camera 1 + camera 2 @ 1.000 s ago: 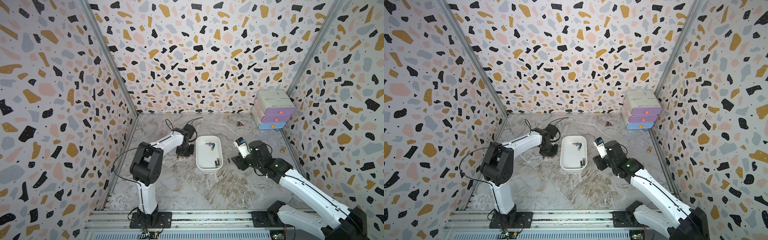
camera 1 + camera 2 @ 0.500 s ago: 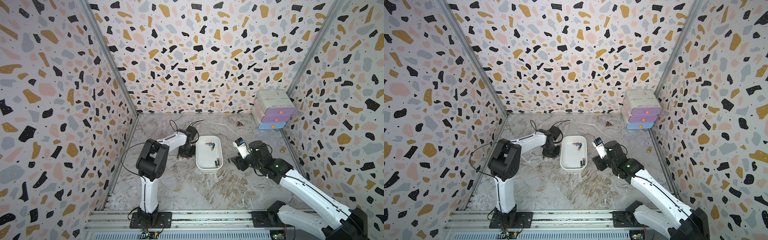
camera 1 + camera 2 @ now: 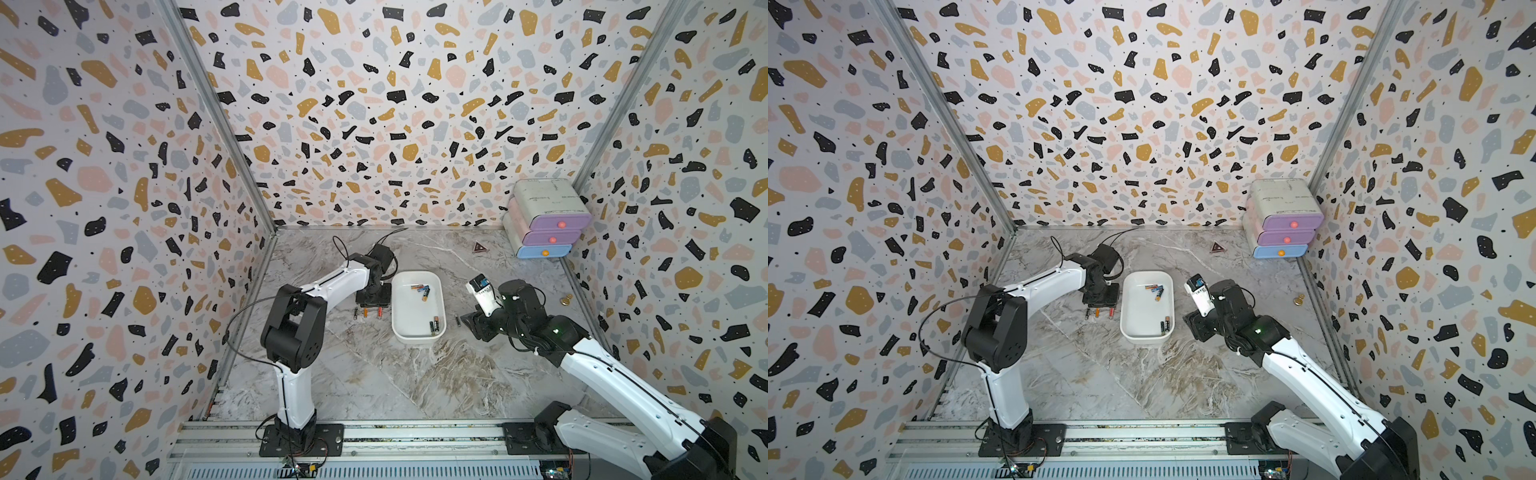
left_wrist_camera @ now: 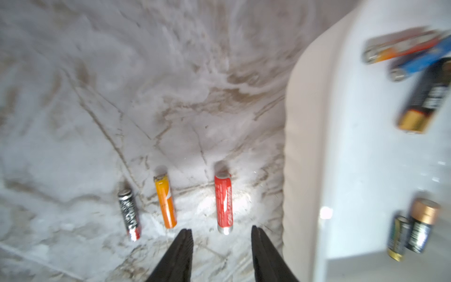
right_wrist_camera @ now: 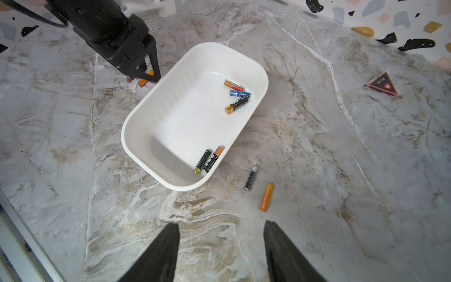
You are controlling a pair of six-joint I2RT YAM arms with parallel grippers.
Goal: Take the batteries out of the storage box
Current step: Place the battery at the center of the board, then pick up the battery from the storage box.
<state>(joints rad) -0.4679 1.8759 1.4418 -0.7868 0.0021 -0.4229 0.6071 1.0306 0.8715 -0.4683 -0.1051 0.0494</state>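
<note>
The white storage box (image 3: pixel 415 316) (image 3: pixel 1144 316) lies mid-table. Inside it, three batteries (image 5: pixel 235 94) cluster at the far end and two more (image 5: pixel 209 161) lie at the near end. Left of the box, a black battery (image 4: pixel 129 212), an orange one (image 4: pixel 166 202) and a red one (image 4: pixel 223 202) lie side by side on the table. My left gripper (image 4: pixel 220 230) (image 3: pixel 373 297) is open just behind the red battery, holding nothing. Right of the box lie a black battery (image 5: pixel 251 177) and an orange one (image 5: pixel 266 197). My right gripper (image 5: pixel 220 227) (image 3: pixel 467 322) hovers open and empty near them.
A stacked purple-and-blue drawer unit (image 3: pixel 544 220) stands at the back right corner. A small dark triangle (image 3: pixel 479 247) lies near the back wall, and a brass knob (image 3: pixel 565 299) sits by the right wall. Patterned walls close in three sides.
My left gripper's jaws have spread apart and the red battery now lies free on the table. The left arm's elbow has shifted. The right arm has barely moved.
</note>
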